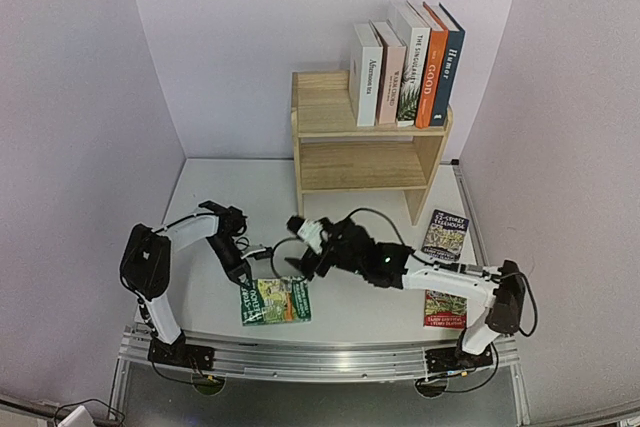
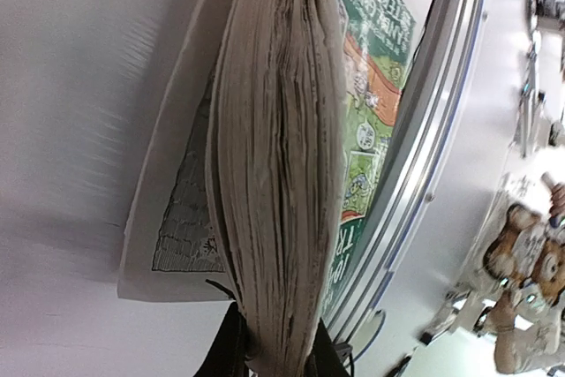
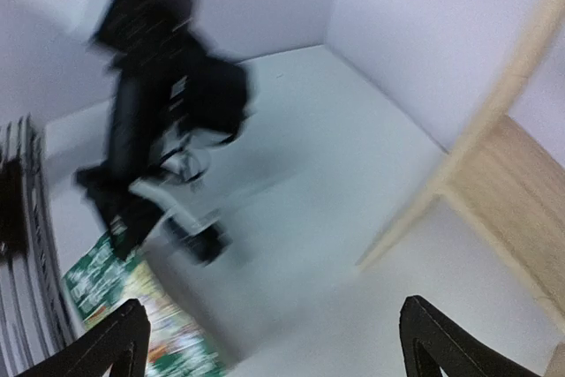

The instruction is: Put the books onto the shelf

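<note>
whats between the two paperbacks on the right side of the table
The right arm's white forearm stretches across the gap between the dark blue paperback and the red paperback, seen in the top view. Nothing else shows there.

Books (image 1: 405,62) stand atop shelf (image 1: 365,162); paperbacks (image 1: 275,301) lie before it.

Left jaws clamped, right seemingly wide.

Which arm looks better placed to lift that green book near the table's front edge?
Left. The left gripper has the page edge of the green paperback clamped between its fingers, while the right gripper hangs open above the table, holding nothing.
</note>
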`<state>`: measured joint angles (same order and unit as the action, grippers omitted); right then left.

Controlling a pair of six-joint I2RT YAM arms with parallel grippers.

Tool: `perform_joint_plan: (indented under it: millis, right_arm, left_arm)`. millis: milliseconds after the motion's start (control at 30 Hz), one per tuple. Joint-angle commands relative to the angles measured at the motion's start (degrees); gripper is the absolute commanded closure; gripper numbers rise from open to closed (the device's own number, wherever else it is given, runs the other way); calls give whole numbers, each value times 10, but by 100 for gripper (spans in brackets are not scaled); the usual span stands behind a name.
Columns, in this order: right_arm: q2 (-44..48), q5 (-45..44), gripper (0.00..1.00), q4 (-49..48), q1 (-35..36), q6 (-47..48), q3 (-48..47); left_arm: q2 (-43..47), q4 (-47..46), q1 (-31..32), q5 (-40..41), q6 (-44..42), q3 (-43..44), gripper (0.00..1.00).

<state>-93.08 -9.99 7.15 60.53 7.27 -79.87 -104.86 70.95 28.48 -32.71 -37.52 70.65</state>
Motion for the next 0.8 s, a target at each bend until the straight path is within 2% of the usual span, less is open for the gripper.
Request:
perform_joint_plan:
  millis: [0,133,233,300,400,467,633,700,767]
  right_arm:
    - [-79,-80,2,7,114,165,56]
    - [-111,-137,2,-57,177,240,108]
    - [-127,-168,2,-131,196,278,139]
    - [-154,-197,2,-168,205,295,142]
    - [-211,-295,2,-276,213,347,148]
    - [-248,-349,2,-352,213,389,146]
    - [-304,-381,2,-392,212,391,121]
    - [-318,-410,11,-404,212,393,114]
    - [-333,-439,25,-418,212,408,108]
  left_arm:
    - [-48,106,-47,-183,40,85,100]
    - [-84,127,-48,-205,54,91,100]
    - [-105,138,-50,-224,53,96,100]
    - [-125,173,-56,-263,30,115,100]
    - [-149,230,-75,-303,-5,146,100]
    - [-156,235,-85,-308,-6,146,100]
    - [-159,230,-91,-314,-3,134,100]
    - [-162,232,-91,-315,-5,136,100]
    - [-165,235,-91,-316,-10,135,100]
